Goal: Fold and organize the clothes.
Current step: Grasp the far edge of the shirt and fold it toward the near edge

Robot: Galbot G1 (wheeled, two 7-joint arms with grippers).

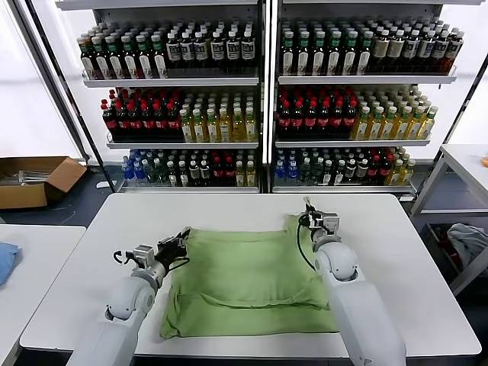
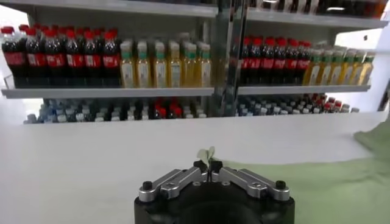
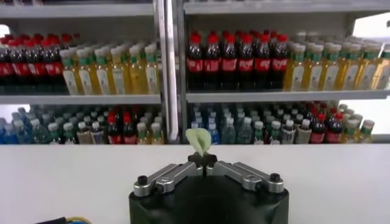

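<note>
A light green shirt (image 1: pixel 244 282) lies spread on the white table (image 1: pixel 76 259), plain side up, with a fold across its lower part. My left gripper (image 1: pixel 183 235) is shut on the shirt's far left corner; a small tuft of green cloth (image 2: pixel 207 153) sticks out between its fingertips. My right gripper (image 1: pixel 306 213) is shut on the far right corner, with a green tuft (image 3: pixel 199 140) pinched in it. Both grippers are low over the table at the shirt's far edge. More green cloth (image 2: pixel 329 182) shows in the left wrist view.
Shelves of bottled drinks (image 1: pixel 259 99) stand behind the table. A cardboard box (image 1: pixel 34 179) sits on the floor at the far left. A second table (image 1: pixel 30 259) with a blue cloth (image 1: pixel 6 259) is at the left; another table (image 1: pixel 465 164) at the right.
</note>
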